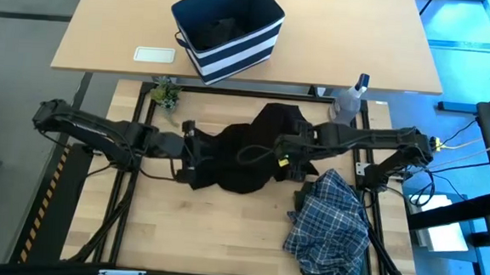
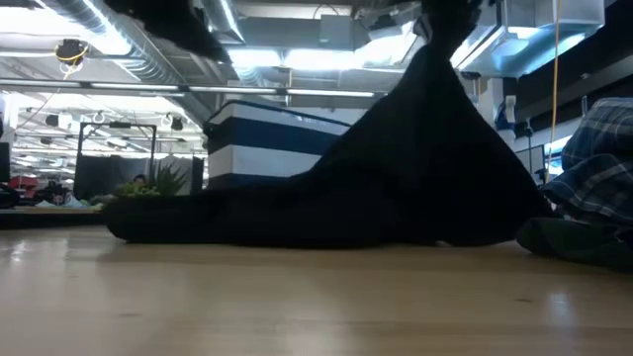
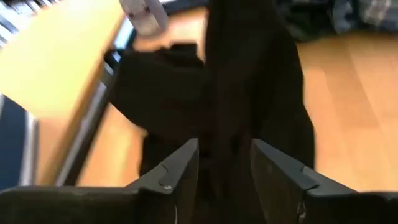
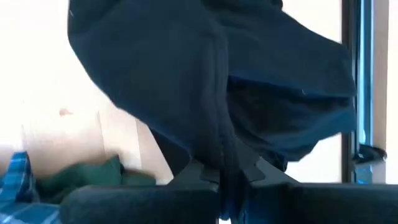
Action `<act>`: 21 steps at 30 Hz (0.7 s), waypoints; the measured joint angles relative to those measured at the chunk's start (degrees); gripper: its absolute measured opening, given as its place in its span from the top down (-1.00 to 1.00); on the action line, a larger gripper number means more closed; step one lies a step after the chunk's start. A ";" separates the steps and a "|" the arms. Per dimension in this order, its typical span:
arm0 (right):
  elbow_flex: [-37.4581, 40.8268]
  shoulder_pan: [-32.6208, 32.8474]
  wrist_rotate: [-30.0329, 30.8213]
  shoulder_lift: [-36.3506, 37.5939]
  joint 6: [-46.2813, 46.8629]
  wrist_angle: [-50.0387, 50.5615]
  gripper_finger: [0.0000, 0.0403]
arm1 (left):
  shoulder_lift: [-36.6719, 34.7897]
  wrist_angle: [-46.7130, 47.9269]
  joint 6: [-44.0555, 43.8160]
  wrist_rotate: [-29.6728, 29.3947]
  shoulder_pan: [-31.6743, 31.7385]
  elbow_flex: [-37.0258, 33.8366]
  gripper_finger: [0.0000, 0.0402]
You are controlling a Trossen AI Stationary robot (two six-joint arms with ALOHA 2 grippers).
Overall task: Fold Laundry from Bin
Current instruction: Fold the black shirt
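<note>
**A:** Plaid shirt [image 1: 329,226] sits nearest, crumpled at the front right of the wooden table [image 1: 205,229]. See anything beside it?

**B:** A bit of the dark olive-green garment [image 4: 93,176] lies against it; the right wrist view shows the green just beside the blue-and-white checks. From above I can hardly pick it out.

**A:** And farther in?

**B:** The black garment [image 1: 248,155] lies spread across the middle of the table, between the two arms. In the low view one part of it is pulled up into a peak while the rest trails flat on the wood.

**A:** Who holds the peak?

**B:** The right gripper [image 4: 225,177], reaching in from the right. Its fingers are pinched tight on a fold of the black cloth, which hangs around them.

**A:** What about the left gripper [image 3: 224,171]?

**B:** It is at the garment's left edge. Its fingers [image 3: 180,171] stand apart with nothing in the gap; neither one presses the cloth, as far as I can see.

**A:** Beyond the garment?

**B:** A clear spray bottle [image 1: 349,99] and a small green plant [image 1: 165,92] at the far edge. Farther still, on the paler table [image 1: 107,27], stands the bin [image 1: 228,30], navy with white stripes, something dark inside, and a white flat object [image 1: 155,54] lies to its left.
</note>
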State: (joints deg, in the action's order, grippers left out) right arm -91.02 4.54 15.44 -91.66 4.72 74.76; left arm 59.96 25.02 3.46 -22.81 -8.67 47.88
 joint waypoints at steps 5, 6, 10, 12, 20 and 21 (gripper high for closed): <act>0.00 1.62 0.62 0.02 1.58 0.53 0.99 | 2.52 0.65 -7.18 3.22 -0.95 -4.07 0.28; 0.00 1.65 0.61 0.02 1.63 0.38 0.99 | 3.30 0.94 -8.96 3.77 -0.93 -5.08 0.28; 0.00 1.59 0.53 0.02 2.53 0.35 0.99 | 6.24 1.21 -15.12 5.34 0.13 -8.56 0.28; 0.00 1.43 0.53 0.02 2.55 0.35 1.00 | 7.14 1.16 -17.75 8.42 1.36 -10.06 0.28; 0.00 1.46 0.46 0.02 2.55 -0.01 1.00 | 8.28 -4.38 -19.66 18.51 8.97 -16.33 0.28; 0.00 1.46 0.46 0.02 2.55 -0.11 1.00 | 8.28 -6.03 -19.60 20.28 10.15 -17.03 0.28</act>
State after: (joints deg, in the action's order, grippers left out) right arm -91.02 6.00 15.90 -91.64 7.27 74.65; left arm 68.25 18.99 -16.14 -2.53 1.48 30.84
